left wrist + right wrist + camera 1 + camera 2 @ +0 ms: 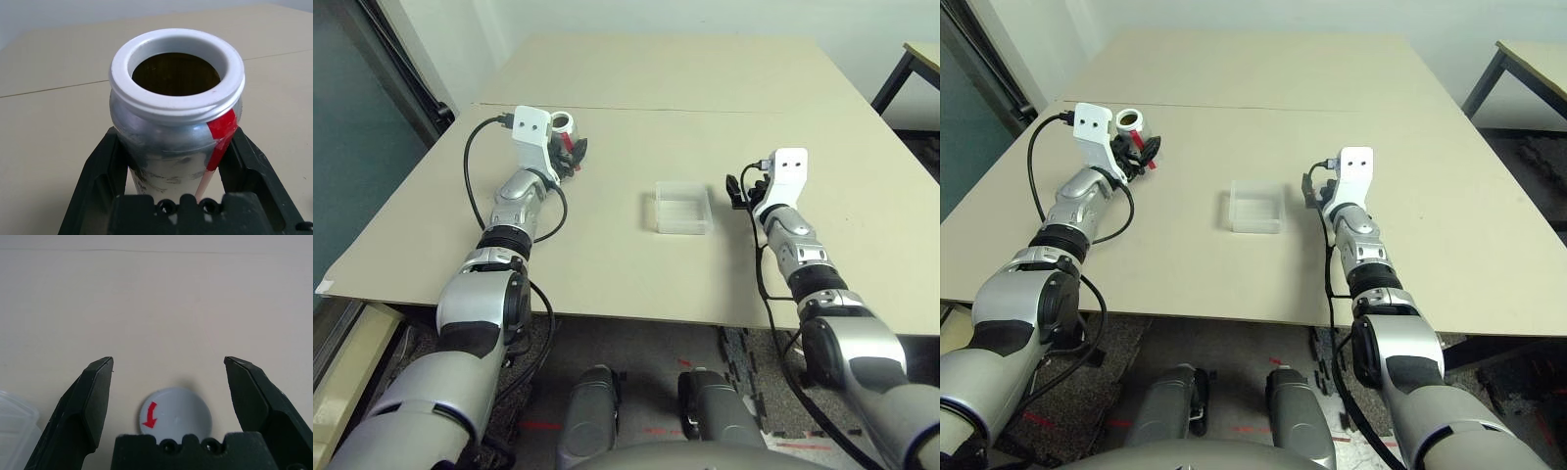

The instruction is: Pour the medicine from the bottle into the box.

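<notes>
Bottle [176, 112] uncapped, clamped between left gripper [176, 161] fingers; right gripper [168, 377] spread wide, holding nothing, cap [176, 412] between its 2 fingers. Carry over box [683, 208], then tip slowly.

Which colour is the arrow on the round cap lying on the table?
Red, on the grey cap; the right wrist view shows it best.
</notes>
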Motion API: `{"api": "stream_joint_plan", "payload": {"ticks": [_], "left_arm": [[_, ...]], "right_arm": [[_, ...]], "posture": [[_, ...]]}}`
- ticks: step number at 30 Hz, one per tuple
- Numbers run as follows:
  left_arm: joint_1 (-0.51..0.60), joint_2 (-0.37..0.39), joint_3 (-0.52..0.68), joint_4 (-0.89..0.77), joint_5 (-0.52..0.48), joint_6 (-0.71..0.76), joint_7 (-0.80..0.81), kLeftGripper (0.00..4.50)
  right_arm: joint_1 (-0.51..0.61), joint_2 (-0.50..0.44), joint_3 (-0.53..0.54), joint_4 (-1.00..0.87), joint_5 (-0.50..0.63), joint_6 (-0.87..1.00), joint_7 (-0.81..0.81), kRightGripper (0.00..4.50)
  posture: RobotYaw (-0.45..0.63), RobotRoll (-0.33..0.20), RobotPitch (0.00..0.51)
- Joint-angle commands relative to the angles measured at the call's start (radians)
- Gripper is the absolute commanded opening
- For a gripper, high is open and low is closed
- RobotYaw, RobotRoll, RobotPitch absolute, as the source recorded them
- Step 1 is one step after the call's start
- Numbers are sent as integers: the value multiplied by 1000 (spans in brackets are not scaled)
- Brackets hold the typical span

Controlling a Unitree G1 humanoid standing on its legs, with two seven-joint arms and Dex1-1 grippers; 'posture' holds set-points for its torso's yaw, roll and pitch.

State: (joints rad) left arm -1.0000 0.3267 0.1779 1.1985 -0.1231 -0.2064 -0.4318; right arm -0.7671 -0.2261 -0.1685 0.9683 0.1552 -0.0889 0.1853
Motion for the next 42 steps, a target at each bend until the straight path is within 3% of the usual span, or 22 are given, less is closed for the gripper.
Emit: {"api": "stream_joint_plan", "payload": {"ticks": [1,8,12,18,28,33,42], "left_arm": [[-13,8,-4,19,15,6,-11,2825],[-97,53,-159,64,189,16,-39,2825],[-189,63,-241,85,280,-10,-64,2825],[-317,42,-339,117,394,-27,-58,2825],[-393,19,-663,149,742,-133,59,2825],[-422,-5,-872,164,956,-168,175,2825],[-453,-71,-1126,182,1212,-176,336,2825]], "right_arm": [[-12,-11,-12,-59,14,26,27,4500],[80,-70,33,-434,54,272,172,4500],[180,-148,46,-712,83,471,226,4500],[310,-251,34,-966,111,640,277,4500],[429,-449,76,-1076,173,621,589,4500],[391,-464,77,-1078,175,612,606,4500],[374,-467,196,-1143,165,634,684,4500]], "posture": [[27,0,50],[20,0,46],[3,0,46],[-56,0,46],[-147,0,41],[-172,0,41],[-206,0,43]]}}
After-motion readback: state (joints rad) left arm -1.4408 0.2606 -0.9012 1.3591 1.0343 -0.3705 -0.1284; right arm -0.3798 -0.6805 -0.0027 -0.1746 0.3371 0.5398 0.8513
